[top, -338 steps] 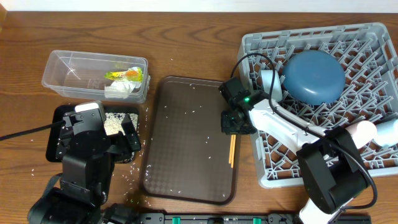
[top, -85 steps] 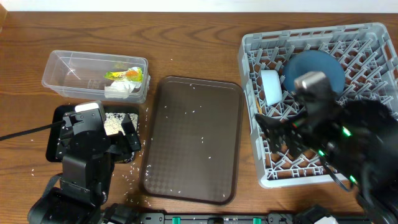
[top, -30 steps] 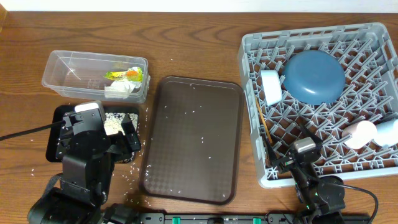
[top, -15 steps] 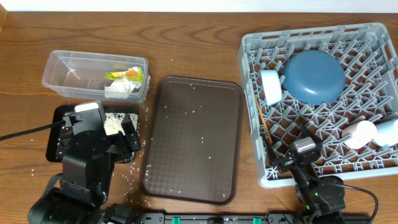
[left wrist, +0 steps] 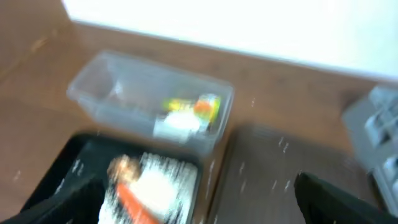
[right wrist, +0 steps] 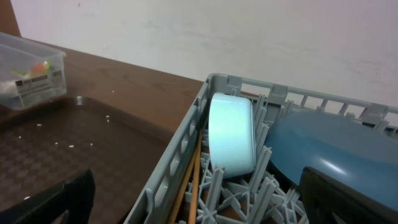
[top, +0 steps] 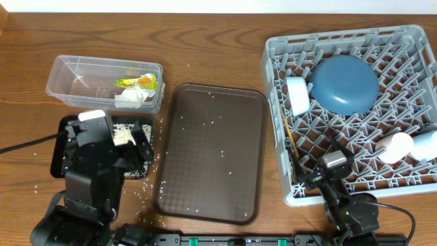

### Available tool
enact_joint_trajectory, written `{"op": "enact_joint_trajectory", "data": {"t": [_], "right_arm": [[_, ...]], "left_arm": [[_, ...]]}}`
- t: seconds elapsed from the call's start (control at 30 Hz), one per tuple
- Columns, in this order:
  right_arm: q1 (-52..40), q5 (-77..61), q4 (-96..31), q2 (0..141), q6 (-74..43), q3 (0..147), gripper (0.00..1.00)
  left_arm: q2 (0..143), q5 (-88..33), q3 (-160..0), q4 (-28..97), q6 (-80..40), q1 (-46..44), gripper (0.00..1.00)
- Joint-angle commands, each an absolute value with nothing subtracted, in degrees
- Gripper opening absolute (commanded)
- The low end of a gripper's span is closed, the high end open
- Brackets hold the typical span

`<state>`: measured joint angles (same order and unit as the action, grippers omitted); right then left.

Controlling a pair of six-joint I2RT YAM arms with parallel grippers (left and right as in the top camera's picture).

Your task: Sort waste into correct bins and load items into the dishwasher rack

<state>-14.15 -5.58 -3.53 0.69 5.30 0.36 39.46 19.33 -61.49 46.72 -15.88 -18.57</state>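
The grey dishwasher rack [top: 410, 41] holds a blue bowl [top: 345, 83], a light-blue cup [top: 298, 96] on its side and wooden chopsticks [top: 289, 137] along its left wall. A white bowl [top: 395, 147] and a pale pink cup [top: 427, 145] sit at its right edge. My right gripper [top: 326, 162] hovers open over the rack's front, facing the cup [right wrist: 231, 134] and chopsticks [right wrist: 193, 180]. The clear tub [top: 75, 72] holds the yellow-green and orange wrapper [top: 136, 82] and white paper [top: 130, 100]. My left gripper [top: 113, 137] stands open and empty over the black tray [left wrist: 62, 165], where a carrot [left wrist: 134, 202], a brown lump [left wrist: 121, 167] and rice [left wrist: 165, 183] lie.
A large brown serving tray [top: 212, 154] lies between the bins and the rack, with a few rice grains on it. More grains are scattered on the wooden table [top: 143, 195] by the black tray. The left arm's body covers the table's front left.
My left arm has shifted slightly back over the black tray, and its wrist view is blurred. The right arm has held still over the last second; the chopsticks now lie in the rack.
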Motion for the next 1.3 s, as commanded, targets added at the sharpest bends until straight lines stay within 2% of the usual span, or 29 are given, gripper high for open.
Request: {"op": "enact_joint_trajectory", "data": {"t": [0.0,0.07,0.2,0.67,1.0,1.27], "right_arm": [[-13.41,-5.85,-3.68,0.43,5.85,0.32,0.99],[-13.41,-5.85,-3.68,0.43,5.85,0.32,0.99],[-13.41,-5.85,-3.68,0.43,5.85,0.32,0.99],[-13.41,-5.85,-3.68,0.43,5.85,0.32,0.99],[-13.41,-5.85,-3.68,0.43,5.85,0.32,0.99],[-13.41,-5.85,-3.68,0.43,5.87,0.32,0.99]], "left_arm": [[38.13,11.66,-58.41,40.93,-6.35,-15.38,0.98],[36.56,3.46,-55.66,35.16,-0.14,-12.19,0.98],[30.92,-2.96,-47.83,26.17,1.50,-6.37,0.98],[8.71,-3.03,-24.95,13.43,1.45,-3.75,0.98],[0.05,-3.05,-14.09,5.89,1.45,-3.77,0.98],[0.10,-3.01,-7.31,3.18,1.48,-3.77,0.98]]}}
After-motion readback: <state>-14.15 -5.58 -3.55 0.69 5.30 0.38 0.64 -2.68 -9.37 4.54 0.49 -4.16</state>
